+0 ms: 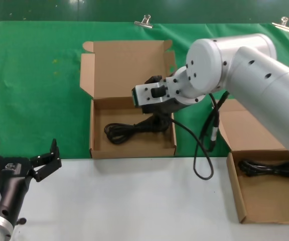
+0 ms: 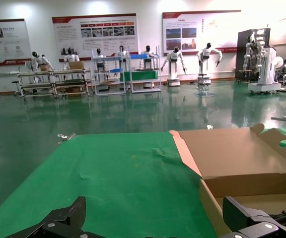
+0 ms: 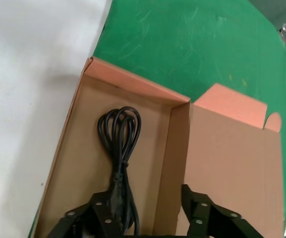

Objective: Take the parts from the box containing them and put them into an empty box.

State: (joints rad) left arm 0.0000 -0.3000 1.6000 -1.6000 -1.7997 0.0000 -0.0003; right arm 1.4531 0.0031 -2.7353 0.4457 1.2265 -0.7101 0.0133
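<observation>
Two boxes (image 1: 133, 100), green mat (image 1: 34, 85), white tabletop (image 1: 124, 201)

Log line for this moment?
right pincer open over cord in winged box | left pincer open, parked | plain box holds cable

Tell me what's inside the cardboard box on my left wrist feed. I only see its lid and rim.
Observer: A looped black cord lies on the floor of that winged-lid box.
Operator: Where's the right gripper?
Observer: The right gripper is open, above the box over one end of the cord.
Operator: Any other box around?
Observer: Yes, a second box at the robot's right holds another black cable.
</observation>
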